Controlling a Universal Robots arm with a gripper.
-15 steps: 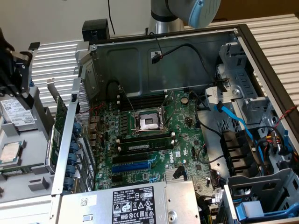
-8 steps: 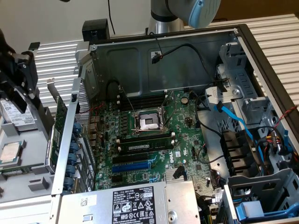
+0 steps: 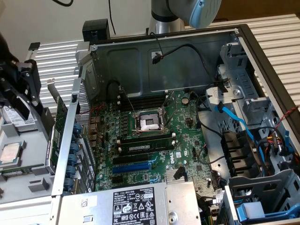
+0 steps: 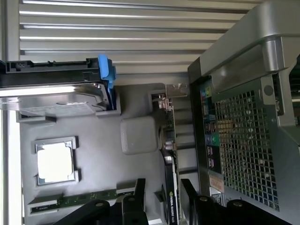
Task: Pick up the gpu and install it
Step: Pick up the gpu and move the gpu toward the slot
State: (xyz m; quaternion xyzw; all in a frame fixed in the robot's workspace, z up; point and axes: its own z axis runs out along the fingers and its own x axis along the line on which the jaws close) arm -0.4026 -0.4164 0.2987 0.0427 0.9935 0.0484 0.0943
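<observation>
While the gpu (image 4: 169,164) stands unlifted at the tray (image 4: 93,140) edge, the gripper (image 4: 163,190) is spread astride it; nothing installed yet.

I count one case (image 3: 140,65), lying open. Inside the case I count one motherboard (image 3: 187,140), one bare socket (image 3: 149,123), one blue slot (image 3: 132,167) and one power supply (image 3: 136,204). Just beside the case I count one tray (image 4: 93,133), and in it one gpu (image 4: 169,187), one CPU (image 4: 55,161), one memory stick (image 4: 79,200) and one drive (image 4: 56,101). One hand (image 4: 162,183), also beside the case.
</observation>
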